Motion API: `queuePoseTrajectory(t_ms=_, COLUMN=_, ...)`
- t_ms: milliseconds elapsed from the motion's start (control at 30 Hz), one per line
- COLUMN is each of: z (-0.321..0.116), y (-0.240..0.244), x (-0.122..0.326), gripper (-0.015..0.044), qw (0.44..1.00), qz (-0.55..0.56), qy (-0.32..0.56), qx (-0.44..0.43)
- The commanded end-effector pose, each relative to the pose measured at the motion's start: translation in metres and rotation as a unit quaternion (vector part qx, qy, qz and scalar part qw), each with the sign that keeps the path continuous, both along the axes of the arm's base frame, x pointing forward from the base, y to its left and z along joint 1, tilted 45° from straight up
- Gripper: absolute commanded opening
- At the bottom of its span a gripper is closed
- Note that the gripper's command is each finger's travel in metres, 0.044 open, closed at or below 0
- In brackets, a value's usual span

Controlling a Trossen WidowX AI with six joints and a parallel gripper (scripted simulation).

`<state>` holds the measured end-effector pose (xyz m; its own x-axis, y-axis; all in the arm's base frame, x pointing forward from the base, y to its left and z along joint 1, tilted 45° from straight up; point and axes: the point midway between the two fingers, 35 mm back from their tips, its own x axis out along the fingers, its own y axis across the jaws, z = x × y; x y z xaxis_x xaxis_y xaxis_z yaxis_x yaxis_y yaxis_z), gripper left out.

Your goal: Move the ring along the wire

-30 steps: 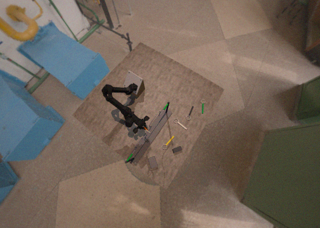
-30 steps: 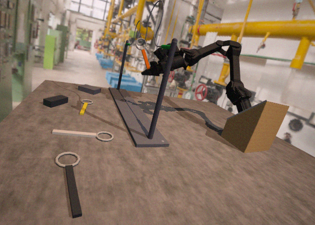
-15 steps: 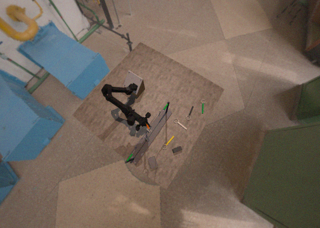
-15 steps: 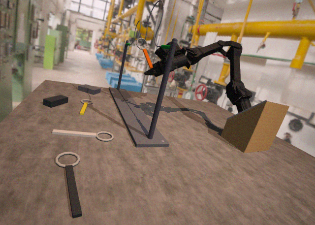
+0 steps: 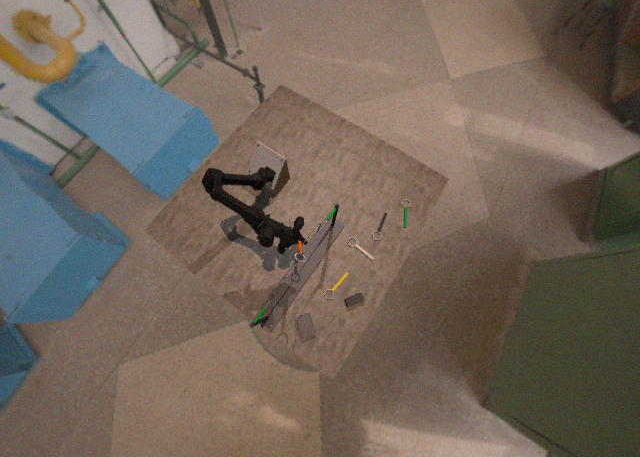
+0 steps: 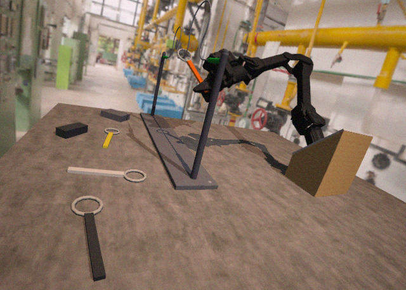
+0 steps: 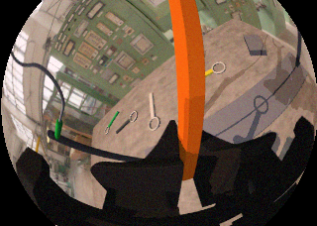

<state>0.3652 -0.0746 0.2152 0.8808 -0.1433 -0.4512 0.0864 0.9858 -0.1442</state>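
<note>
Orange handle (image 5: 299, 247) (image 6: 195, 71) (image 7: 190, 87) pinched in the nearly closed hand (image 5: 302, 239) (image 6: 200, 91) (image 7: 176, 125), and the ring (image 5: 300, 257) (image 6: 184, 54) is up mid-span, between the posts! The carry's on; next, surely, careful turning through the wire's (image 6: 200, 51) bends, grey kept centred.

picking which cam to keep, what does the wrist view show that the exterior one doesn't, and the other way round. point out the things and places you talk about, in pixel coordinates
Only the wrist view shows the loose ring with a green handle (image 7: 113, 119).

Only the exterior view shows the tan wedge-shaped block (image 6: 340, 165) by the arm's base and the ring end (image 6: 184, 54) of the orange handle.

Both show the orange handle (image 6: 195, 71) (image 7: 190, 77) held in the gripper (image 6: 201, 89) (image 7: 176, 125), and the loose rings with yellow (image 6: 107, 139) (image 7: 208, 73), black (image 6: 94, 244) (image 7: 124, 126) and white (image 6: 94, 171) (image 7: 152, 103) handles.
</note>
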Motion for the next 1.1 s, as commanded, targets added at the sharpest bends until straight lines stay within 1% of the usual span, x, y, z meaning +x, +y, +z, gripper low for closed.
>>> queuePoseTrajectory(t_ms=0, z=-0.002, y=0.016, x=-0.001, gripper=-0.015, qw=0.999, qz=0.002, qy=0.004, qx=0.053)
queuePoseTrajectory(t_ms=500, z=0.009, y=0.07, x=-0.003, gripper=-0.015, qw=0.971, qz=0.005, qy=0.008, qx=0.239)
queuePoseTrajectory(t_ms=1067, z=0.044, y=0.121, x=-0.004, gripper=-0.015, qw=0.901, qz=0.008, qy=0.013, qx=0.434)
